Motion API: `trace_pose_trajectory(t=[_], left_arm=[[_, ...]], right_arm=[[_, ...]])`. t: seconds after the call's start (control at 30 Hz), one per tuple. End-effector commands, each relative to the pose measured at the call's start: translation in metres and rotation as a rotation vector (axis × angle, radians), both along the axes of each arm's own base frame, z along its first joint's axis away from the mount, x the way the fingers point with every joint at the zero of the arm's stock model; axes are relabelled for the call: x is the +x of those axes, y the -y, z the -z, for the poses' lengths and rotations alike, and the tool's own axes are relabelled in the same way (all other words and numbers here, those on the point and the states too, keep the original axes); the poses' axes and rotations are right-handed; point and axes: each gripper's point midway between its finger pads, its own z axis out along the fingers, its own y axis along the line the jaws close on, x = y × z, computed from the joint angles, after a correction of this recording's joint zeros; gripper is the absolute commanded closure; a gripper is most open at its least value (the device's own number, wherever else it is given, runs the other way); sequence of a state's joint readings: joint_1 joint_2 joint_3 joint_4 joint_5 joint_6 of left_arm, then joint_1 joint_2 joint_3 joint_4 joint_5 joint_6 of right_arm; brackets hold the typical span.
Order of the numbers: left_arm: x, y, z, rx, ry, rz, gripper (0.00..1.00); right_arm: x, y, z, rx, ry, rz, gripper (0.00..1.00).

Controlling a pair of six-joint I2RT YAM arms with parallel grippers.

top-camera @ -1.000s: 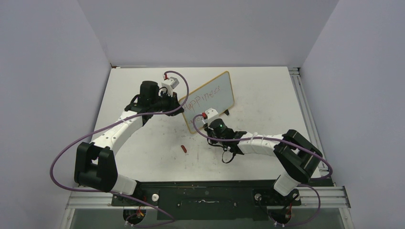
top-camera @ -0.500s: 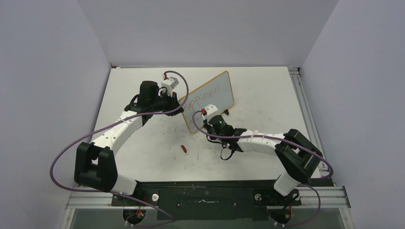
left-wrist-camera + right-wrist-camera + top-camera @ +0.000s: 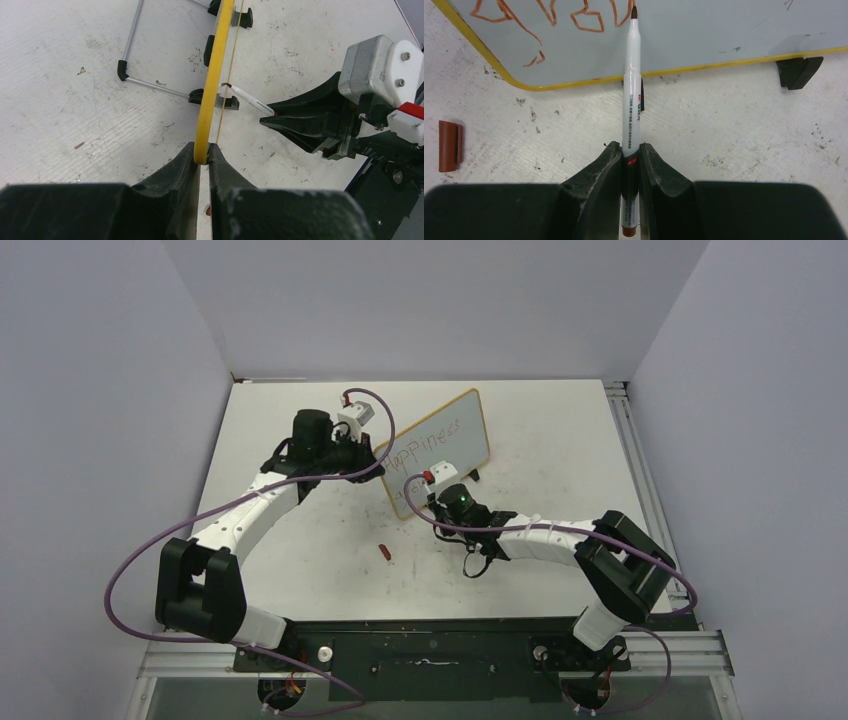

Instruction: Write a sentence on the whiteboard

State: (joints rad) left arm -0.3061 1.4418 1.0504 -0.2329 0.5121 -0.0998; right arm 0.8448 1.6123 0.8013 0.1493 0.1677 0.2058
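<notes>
Two arms: the left arm and the right arm rise from the bottom edge of the overhead view and bend inward over the bench.
Loose piece: a red marker cap lies alone on the bench, lower centre of the overhead view, apart from both arms; it also shows at the left edge of the right wrist view.
Right grip: the right pincer is closed on the marker, jaws clamping the lower barrel; the white barrel points straight up the frame.
Tip: pressed to the face of the whiteboard, at the red strokes of the sentence, top centre of the right wrist view.
Left grip: the left pincer is closed on the board's yellow frame, seen edge-on up the centre of the left wrist view.
Board: stands upright at the centre of the overhead view, between the two pincers, on black feet; a wire stand sits on its back side.
Lettering: slants up to the right; the upper line reads roughly "Happiness"; the lower line is mostly hidden behind the right wrist.
</notes>
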Motion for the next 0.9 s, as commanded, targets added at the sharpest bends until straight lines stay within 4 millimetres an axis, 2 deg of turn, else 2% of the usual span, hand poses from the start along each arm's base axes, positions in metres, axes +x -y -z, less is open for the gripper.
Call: trace_pose_trajectory(t=[0.0, 0.27, 0.87], left_arm=[[0.005, 0.003, -0.030, -0.024, 0.091, 0.017, 1.00], [0.005, 0.003, -0.030, -0.024, 0.090, 0.017, 1.00], [0.005, 0.003, -0.030, -0.022, 0.091, 0.016, 1.00]], right_arm=[[-0.001, 0.002, 0.002, 0.032, -0.003, 0.021, 0.95], [-0.002, 0.005, 0.007, 0.026, -0.011, 0.027, 0.95], [0.011, -0.008, -0.006, 0.032, 0.022, 0.002, 0.95]])
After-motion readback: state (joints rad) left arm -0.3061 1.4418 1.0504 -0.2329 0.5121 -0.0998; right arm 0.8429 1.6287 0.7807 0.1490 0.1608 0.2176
